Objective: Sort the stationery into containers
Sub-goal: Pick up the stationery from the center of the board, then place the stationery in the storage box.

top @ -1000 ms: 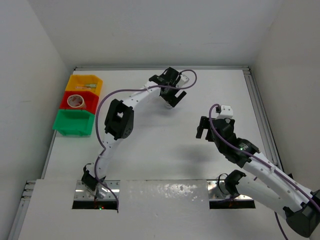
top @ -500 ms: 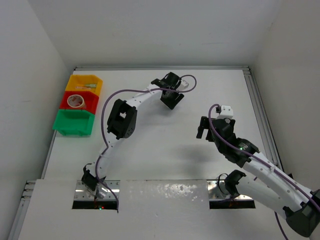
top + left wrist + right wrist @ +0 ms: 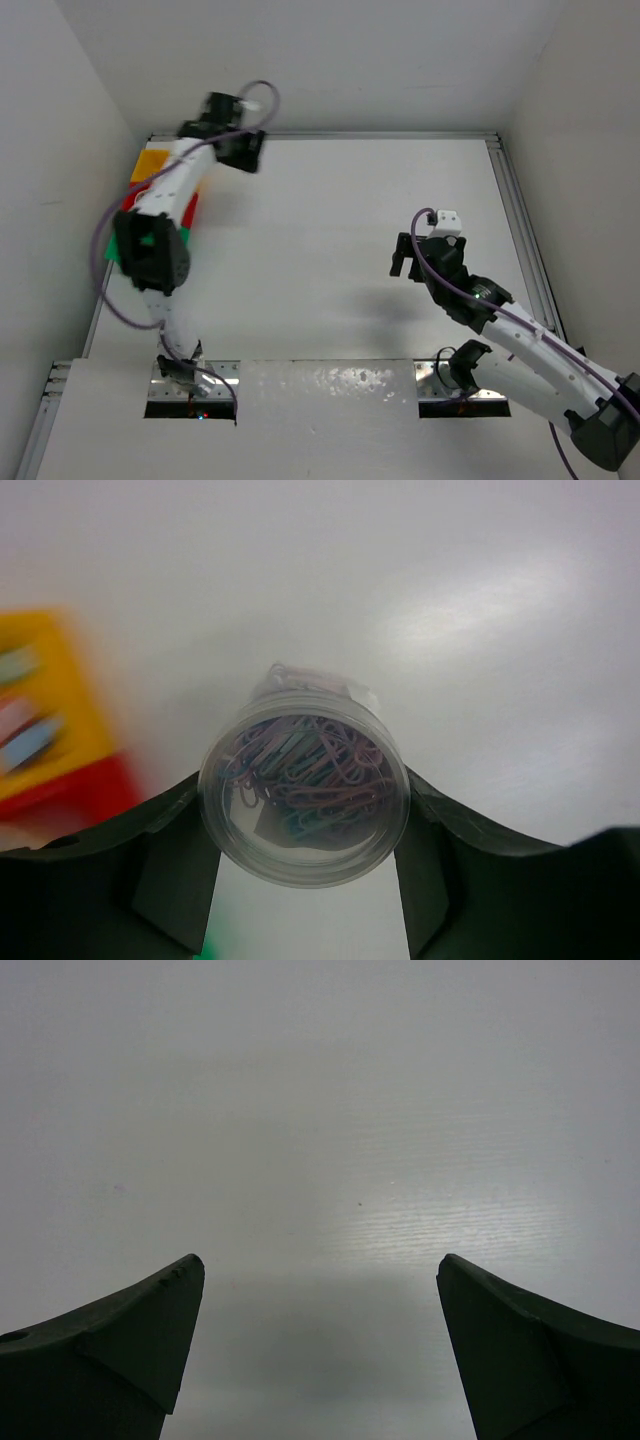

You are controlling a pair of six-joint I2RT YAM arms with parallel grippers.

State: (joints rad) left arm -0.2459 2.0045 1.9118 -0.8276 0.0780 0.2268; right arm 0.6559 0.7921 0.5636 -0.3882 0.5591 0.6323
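A clear round tub of coloured paper clips [image 3: 303,792] sits between the fingers of my left gripper [image 3: 303,825], which is shut on it. That gripper [image 3: 238,148] hangs blurred above the back left of the table, beside the yellow bin [image 3: 149,163]. In the left wrist view the yellow bin [image 3: 40,715] holds blurred pastel sticks, with the red bin [image 3: 75,798] below it. The left arm hides most of the red and green bins [image 3: 112,250] from above. My right gripper [image 3: 404,257] stands open over bare table [image 3: 320,1160], nothing between its fingers [image 3: 150,1320].
White walls close in the table at the back and both sides. A metal rail [image 3: 520,220] runs along the right edge. The left arm's elbow [image 3: 150,252] hangs over the bins.
My left gripper closed on the tub at the back middle of the table, then swung left with it to the bins. The right arm has barely moved.
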